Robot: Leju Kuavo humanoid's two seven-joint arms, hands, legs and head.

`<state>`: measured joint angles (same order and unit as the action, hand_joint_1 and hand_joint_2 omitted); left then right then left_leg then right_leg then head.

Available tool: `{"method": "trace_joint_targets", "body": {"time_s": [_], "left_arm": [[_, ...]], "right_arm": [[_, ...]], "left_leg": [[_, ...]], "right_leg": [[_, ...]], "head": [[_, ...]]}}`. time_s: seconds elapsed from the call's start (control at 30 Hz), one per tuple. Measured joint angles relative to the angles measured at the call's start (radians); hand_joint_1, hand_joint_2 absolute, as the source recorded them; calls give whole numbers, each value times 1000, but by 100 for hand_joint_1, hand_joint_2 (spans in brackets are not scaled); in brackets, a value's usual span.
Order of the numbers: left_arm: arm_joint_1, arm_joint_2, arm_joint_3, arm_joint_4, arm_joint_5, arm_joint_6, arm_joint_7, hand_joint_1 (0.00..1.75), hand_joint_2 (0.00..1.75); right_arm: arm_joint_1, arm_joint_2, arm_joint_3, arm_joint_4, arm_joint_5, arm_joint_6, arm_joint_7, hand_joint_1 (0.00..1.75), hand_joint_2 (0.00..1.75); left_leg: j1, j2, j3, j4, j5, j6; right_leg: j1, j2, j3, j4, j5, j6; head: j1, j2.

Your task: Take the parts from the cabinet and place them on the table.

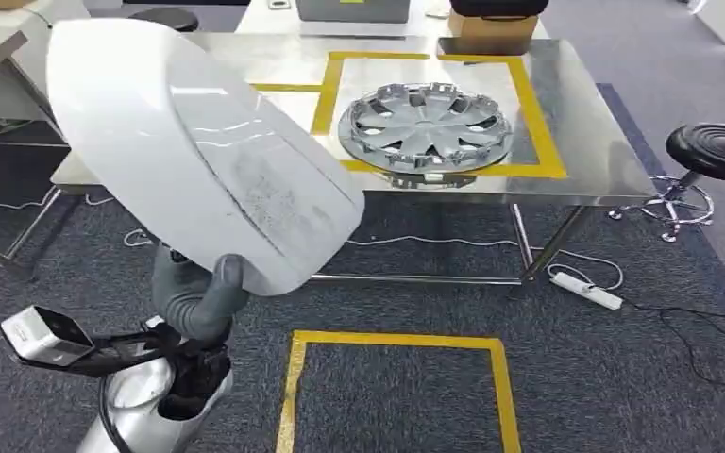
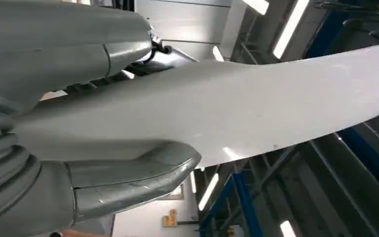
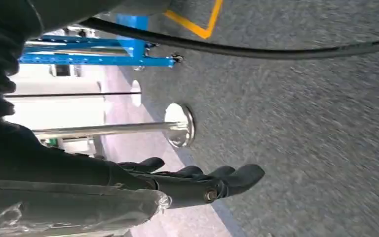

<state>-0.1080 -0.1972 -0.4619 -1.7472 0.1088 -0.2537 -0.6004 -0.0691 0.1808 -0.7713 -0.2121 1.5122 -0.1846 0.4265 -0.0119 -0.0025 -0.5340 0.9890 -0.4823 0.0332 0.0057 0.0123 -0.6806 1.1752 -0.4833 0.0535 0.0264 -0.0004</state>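
Observation:
A large white curved panel (image 1: 189,142) is raised in front of me, and my left hand (image 1: 198,293) grips its lower edge from below. In the left wrist view the thumb (image 2: 128,180) and fingers (image 2: 64,44) clamp the white panel (image 2: 256,108) between them. A silver wheel cover (image 1: 425,125) lies on the steel table (image 1: 595,142), inside a yellow taped square. My right hand (image 3: 202,180) hangs beside my body above the carpet, its dark fingers stretched out and holding nothing.
A black stool (image 1: 717,156) stands right of the table. A white power strip (image 1: 587,289) and cables lie on the carpet under the table's right end. A yellow taped square (image 1: 396,387) marks the floor ahead. A cardboard box (image 1: 491,33) sits at the table's far edge.

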Motion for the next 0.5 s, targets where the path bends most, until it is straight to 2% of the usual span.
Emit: {"method": "trace_joint_targets", "body": {"time_s": [0.07, 0.1, 0.13, 0.17, 0.2, 0.23, 0.27, 0.3, 0.33, 0.37, 0.4, 0.43, 0.47, 0.5], "left_arm": [[4, 0, 0, 0, -5, 0, 0, 175, 175], [5, 0, 0, 0, -5, 0, 0, 175, 175], [5, 0, 0, 0, -5, 0, 0, 175, 175], [5, 0, 0, 0, -5, 0, 0, 175, 175], [6, 0, 0, 0, -3, 0, 0, 175, 175], [6, 0, 0, 0, 0, 0, 1, 175, 175], [7, 0, 0, 1, 3, 0, 2, 175, 175], [9, 0, 1, 1, 5, 0, 3, 175, 175], [9, -1, 1, 2, 7, 0, 7, 175, 175], [7, -3, 1, 1, 8, -2, 8, 175, 175], [4, -6, 0, 1, 11, -3, 8, 175, 175], [3, -6, 0, 1, 15, -5, 9, 175, 175], [2, -6, 0, 1, 18, -6, 10, 175, 175], [3, -6, 0, 1, 21, -6, 11, 175, 175]], "right_arm": [[4, 0, 0, 0, 0, 0, 0, 0, 175], [8, 0, 0, 0, 0, 0, 0, 0, 175], [11, 0, 0, 0, 0, 0, 0, 0, 175], [12, 0, 0, 0, 0, 0, 0, 0, 175], [12, 0, 0, 0, 0, 0, 0, 0, 175], [13, 0, 0, 0, 0, 0, 0, 0, 175], [18, 3, 0, 3, -1, 0, 0, 0, 175], [13, 3, 0, 3, -1, 0, 0, 0, 175], [12, 3, 0, 3, -1, -1, 1, 0, 175], [10, 3, 0, 3, -1, -1, 2, 0, 175], [7, 2, -1, 2, -1, -1, 3, 0, 175], [4, 2, -1, 1, -1, -2, 3, 0, 175], [2, 2, -1, 1, -1, -2, 3, 0, 175], [0, 2, 0, 1, 0, -2, 3, 0, 175]], "left_leg": [[0, 1, 18, 0, -15, -2], [1, 0, 31, 0, -26, -3], [3, -1, 46, 1, -32, -5], [5, -2, 64, 1, -45, -11], [8, -3, 82, 2, -59, -16], [9, -4, 98, 2, -76, -23], [6, -4, 112, 9, -93, -30], [6, -4, 109, 6, -99, -35], [9, -3, 110, 3, -104, -41], [13, -2, 115, 2, -102, -43], [14, -2, 104, 20, -87, -50], [13, -2, 76, 68, -67, -57], [13, -2, 34, 132, -54, -62], [14, -2, -13, 194, -71, -65]], "right_leg": [[-3, -1, -86, 137, -46, 10], [-6, -2, -111, 153, -55, 14], [-9, -3, -111, 129, -53, 16], [-13, -3, -97, 68, -41, 20], [-17, -4, -76, -7, -8, 24], [-23, -8, -58, -86, 71, 27], [-22, -19, -56, -121, 167, 23], [-16, -15, -47, -118, 128, -2], [-10, -11, -47, -114, 142, -11], [-8, -10, -46, -114, 132, -18], [-10, -9, -42, -116, 126, -23], [-15, -7, -34, -122, 123, -27], [-16, -7, -26, -126, 116, -34], [-16, -7, -21, -128, 110, -37]], "head": [[0, 0], [1, 0], [2, 0], [4, 0], [3, 0], [5, 0], [8, 0], [7, 0], [-3, 0], [1, 0], [0, 0], [-2, 0], [-3, 0], [-4, 0]]}}
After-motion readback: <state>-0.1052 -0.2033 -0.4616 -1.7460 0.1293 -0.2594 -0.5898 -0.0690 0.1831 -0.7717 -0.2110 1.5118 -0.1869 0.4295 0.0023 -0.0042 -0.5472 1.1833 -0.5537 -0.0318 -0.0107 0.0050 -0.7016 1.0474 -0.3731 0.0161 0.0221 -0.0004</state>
